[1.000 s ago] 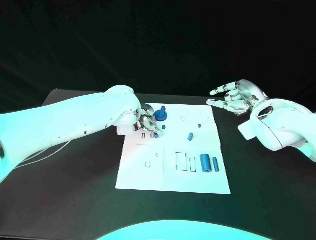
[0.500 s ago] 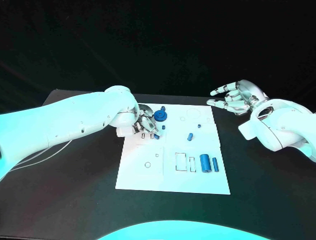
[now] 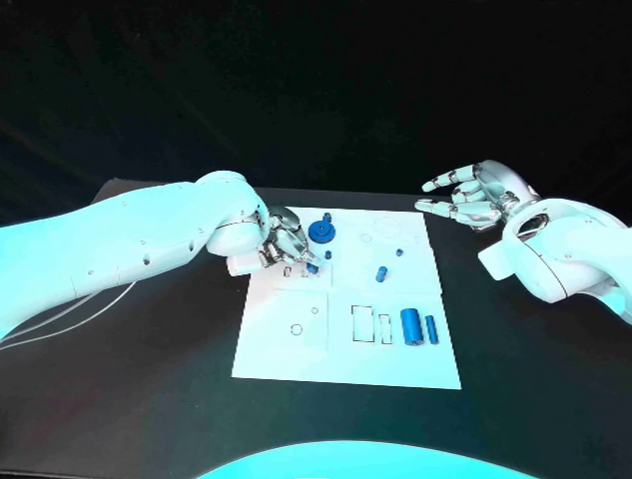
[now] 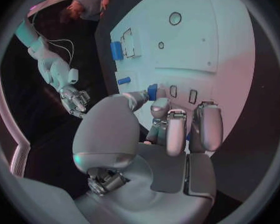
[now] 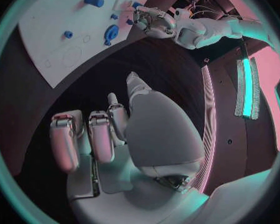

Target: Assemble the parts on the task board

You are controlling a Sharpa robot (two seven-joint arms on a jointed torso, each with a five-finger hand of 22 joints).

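Observation:
The white task board [image 3: 347, 344] lies mid-table. My left hand [image 3: 285, 244] is over its far left part, where thumb and a finger pinch a small blue part [image 4: 152, 91] just above the board's small slots. A blue gear-like part [image 3: 321, 234] sits right beside that hand. Small blue pieces [image 3: 380, 271] lie near the board's middle, and two blue cylinders [image 3: 410, 326] stand at its near right. My right hand [image 3: 467, 198] hovers off the board's far right corner with fingers apart and nothing in them. The right wrist view takes in the board [image 5: 53, 45] and the gear [image 5: 110, 33].
Black table [image 3: 143, 349] surrounds the board on all sides. Outlined slots [image 3: 361, 321] and a small ring mark [image 3: 297, 328] show on the board's near half. A cable [image 3: 71, 309] trails beside my left arm.
My left hand has drawn slightly towards the board's far left edge, still at the same slots. The right hand has stayed where it was.

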